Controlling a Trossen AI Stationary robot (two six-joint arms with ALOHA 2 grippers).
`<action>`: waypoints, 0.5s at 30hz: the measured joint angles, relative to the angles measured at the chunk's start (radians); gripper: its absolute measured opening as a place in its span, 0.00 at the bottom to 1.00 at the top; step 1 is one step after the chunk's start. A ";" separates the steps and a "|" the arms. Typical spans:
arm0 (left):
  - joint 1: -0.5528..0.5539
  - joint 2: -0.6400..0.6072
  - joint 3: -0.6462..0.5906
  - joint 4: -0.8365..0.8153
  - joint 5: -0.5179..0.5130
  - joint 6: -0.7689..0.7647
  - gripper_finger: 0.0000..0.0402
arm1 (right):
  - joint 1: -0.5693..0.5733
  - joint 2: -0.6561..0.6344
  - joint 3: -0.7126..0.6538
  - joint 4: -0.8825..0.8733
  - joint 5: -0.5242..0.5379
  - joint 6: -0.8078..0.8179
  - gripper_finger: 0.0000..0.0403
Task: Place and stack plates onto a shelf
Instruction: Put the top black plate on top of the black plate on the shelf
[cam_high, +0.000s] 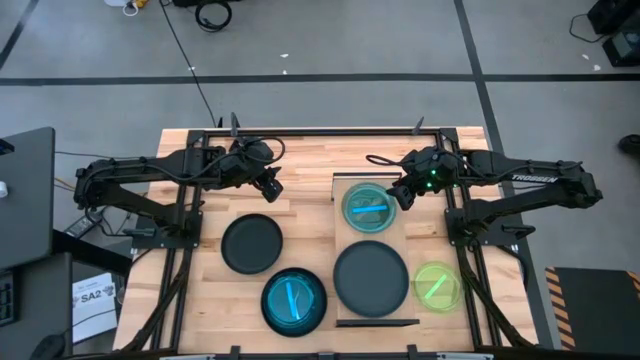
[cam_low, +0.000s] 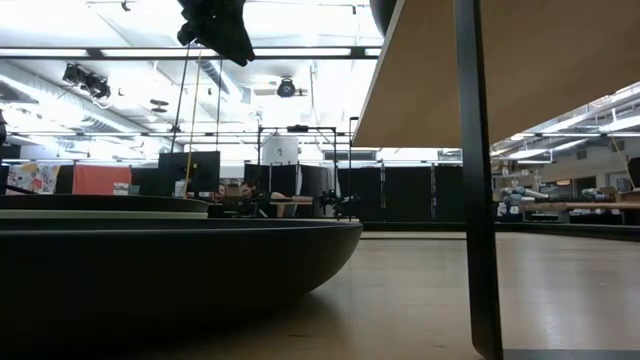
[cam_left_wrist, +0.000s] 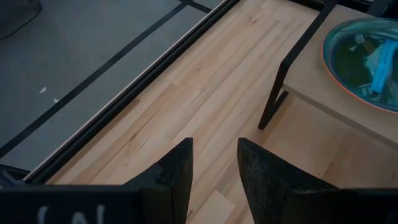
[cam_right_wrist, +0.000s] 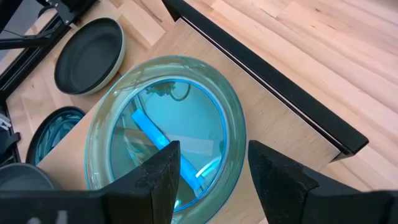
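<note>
Right wrist view, glossy round translucent teal plate (cam_right_wrist: 165, 134) on pale wood shelf (cam_right_wrist: 273, 118), right gripper (cam_right_wrist: 211, 171) parted above its rim, left gripper (cam_left_wrist: 214, 165) parted beside shelf.

Tabletop (cam_high: 300, 190): pale wood planks, smooth, visible grain, low sheen. Shelf (cam_high: 420, 225): similar pale wood, thin dark matt edging and legs. Teal plate (cam_right_wrist: 165, 134) on the shelf: translucent, glossy, glass-like or clear plastic, reflecting an overhead light strip. Blue plate (cam_high: 294, 301) and lime-green plate (cam_high: 437, 285): same translucent glossy look. Two black plates (cam_high: 252, 243) (cam_high: 371, 278): opaque, matt. Right gripper fingers (cam_right_wrist: 280, 180): dark, finely textured, matt. Floor (cam_high: 330, 40): grey, smooth, dull.
</note>
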 joint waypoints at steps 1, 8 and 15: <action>0.000 0.000 0.000 0.000 0.000 0.001 0.33 | 0.000 0.000 0.000 0.000 0.000 0.000 0.48; 0.000 0.000 0.000 -0.037 0.000 0.004 0.33 | 0.000 0.000 0.000 0.000 -0.002 0.000 0.48; 0.000 0.000 -0.001 -0.087 0.036 0.089 0.33 | 0.000 0.000 0.000 0.000 -0.002 -0.053 0.48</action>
